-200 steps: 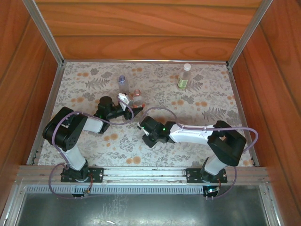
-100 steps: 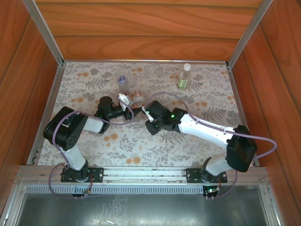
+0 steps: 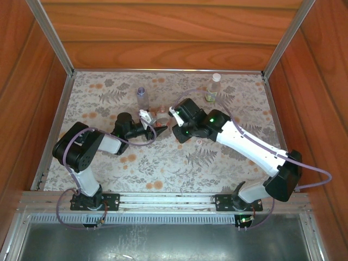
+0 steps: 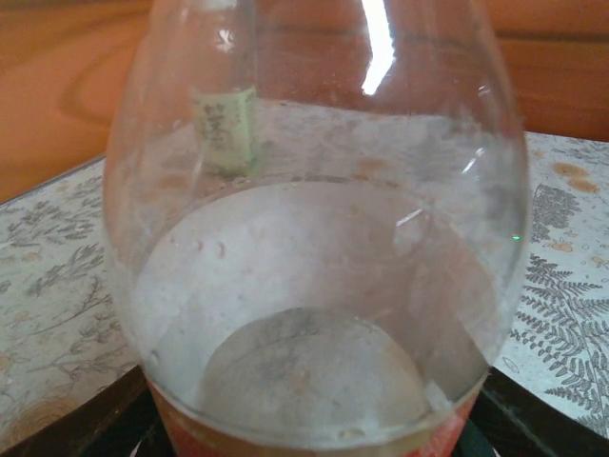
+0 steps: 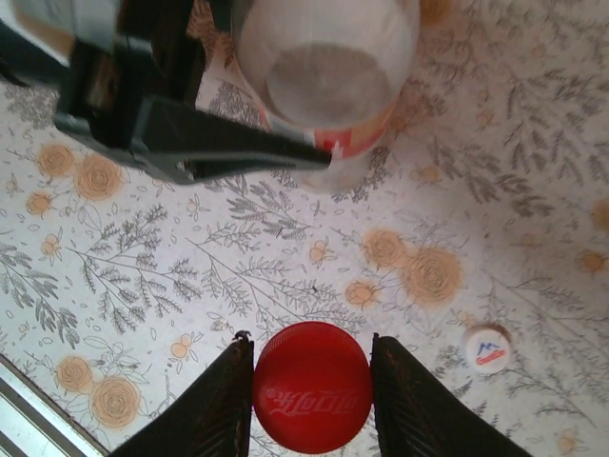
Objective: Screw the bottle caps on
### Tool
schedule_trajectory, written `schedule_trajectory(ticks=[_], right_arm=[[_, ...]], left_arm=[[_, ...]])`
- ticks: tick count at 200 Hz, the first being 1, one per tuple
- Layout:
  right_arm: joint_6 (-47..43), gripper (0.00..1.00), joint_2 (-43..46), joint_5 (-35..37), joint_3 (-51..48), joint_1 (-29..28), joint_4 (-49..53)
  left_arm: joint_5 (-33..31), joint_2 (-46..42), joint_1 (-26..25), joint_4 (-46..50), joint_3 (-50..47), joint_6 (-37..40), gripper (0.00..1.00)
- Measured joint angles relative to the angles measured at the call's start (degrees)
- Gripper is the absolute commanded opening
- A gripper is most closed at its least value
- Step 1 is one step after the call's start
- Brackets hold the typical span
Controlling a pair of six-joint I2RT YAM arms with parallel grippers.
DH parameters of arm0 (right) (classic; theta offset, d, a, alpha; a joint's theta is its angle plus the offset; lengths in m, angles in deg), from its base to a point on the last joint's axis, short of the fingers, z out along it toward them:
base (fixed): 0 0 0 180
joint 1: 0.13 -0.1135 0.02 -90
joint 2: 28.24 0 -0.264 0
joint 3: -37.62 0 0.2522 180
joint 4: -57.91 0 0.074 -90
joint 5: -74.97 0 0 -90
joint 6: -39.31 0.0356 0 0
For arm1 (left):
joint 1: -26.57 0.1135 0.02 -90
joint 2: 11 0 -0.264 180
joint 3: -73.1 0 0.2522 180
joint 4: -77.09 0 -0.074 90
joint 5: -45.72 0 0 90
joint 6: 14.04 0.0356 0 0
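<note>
Two grippers meet near mid-table in the top view; the left gripper (image 3: pixel 155 120) is closed around the red-labelled bottle (image 3: pixel 161 115), which stands on the floral cloth (image 3: pixel 163 163); the right gripper (image 3: pixel 173 113) sits just beside that bottle; the bluish bottle (image 3: pixel 141 98) stands near behind, and the yellow-green-labelled bottle (image 3: pixel 213 88) is well apart by the far edge.

Left wrist view: the clear bottle (image 4: pixel 314 286) is close up, with dark fingers (image 4: pixel 95 433) at either side of its red label.

Right wrist view: the fingers (image 5: pixel 224 400) pinch the red cap (image 5: pixel 311 387) at a narrow gap; the bottle (image 5: pixel 328 67) stands ahead, a left finger (image 5: pixel 190 143) across its side; the small white cap (image 5: pixel 487 347) lies on the cloth nearby.
</note>
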Motion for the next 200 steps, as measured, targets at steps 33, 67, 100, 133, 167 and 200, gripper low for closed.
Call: schedule_trajectory(ticks=[33, 67, 100, 133, 167, 200], right_arm=[[-2.4, 0.38, -0.8, 0.4, 7.2, 2.1, 4.7], [-4.3, 0.38, -2.8, 0.4, 13.2, 4.2, 8.1], [-6.2, 0.38, -6.3, 0.0, 19.3, 5.5, 11.3], [-8.1, 0.38, -10.1, -0.3, 25.4, 5.5, 14.1], [-9.4, 0.38, -13.2, -0.9, 29.8, 5.5, 16.5], [-10.0, 0.38, -15.7, -1.7, 30.8, 5.5, 17.8]], left_arm=[[0.0, 0.7, -1.6, -0.9, 0.0, 0.0, 0.65], [0.2, 1.5, -3.1, -1.7, 0.4, -0.3, 0.65], [0.4, 2.0, -4.7, -2.6, 0.4, -0.8, 0.64], [0.5, 3.3, -6.2, -3.8, 1.1, -1.4, 0.65], [0.6, 4.7, -7.1, -5.3, 1.7, -2.3, 0.64], [0.9, 5.6, -7.2, -6.5, 2.0, -2.7, 0.64]])
